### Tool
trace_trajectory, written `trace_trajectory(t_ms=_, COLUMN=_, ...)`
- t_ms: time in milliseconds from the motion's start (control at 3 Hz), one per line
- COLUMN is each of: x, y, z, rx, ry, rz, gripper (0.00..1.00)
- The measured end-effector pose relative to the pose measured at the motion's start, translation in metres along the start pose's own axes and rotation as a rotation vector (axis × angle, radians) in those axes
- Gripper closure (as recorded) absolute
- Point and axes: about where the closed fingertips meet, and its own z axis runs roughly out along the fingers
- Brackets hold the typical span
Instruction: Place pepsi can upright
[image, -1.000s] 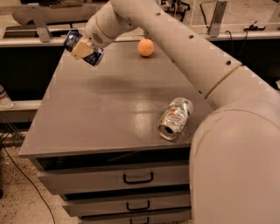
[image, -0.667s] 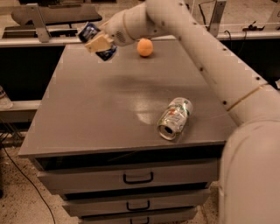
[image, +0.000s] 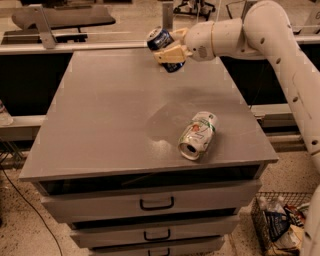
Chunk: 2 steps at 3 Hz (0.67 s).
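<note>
Half done at best: the gripper (image: 169, 50), clamped on the tilted pepsi can (image: 158, 38), hangs above the 12 o'clock edge of the table (image: 100, 125), upright set-down not yet made.

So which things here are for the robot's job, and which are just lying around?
For the job: the pepsi can, tilted over the far side of the table; the gripper, shut on it.
Just lying about: the green and silver can, on its side near the front; the basket on the floor.
</note>
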Motion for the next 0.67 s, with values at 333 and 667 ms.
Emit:
trace_trajectory(t_ms=333, x=0.028, y=0.002, z=-0.034, rx=-0.008, ry=-0.030, rz=0.028, gripper=1.00)
trace_trajectory(t_ms=667, x=0.046, y=0.003, z=-0.047, rx=-0.031, ry=-0.076, rz=0.059, gripper=1.00)
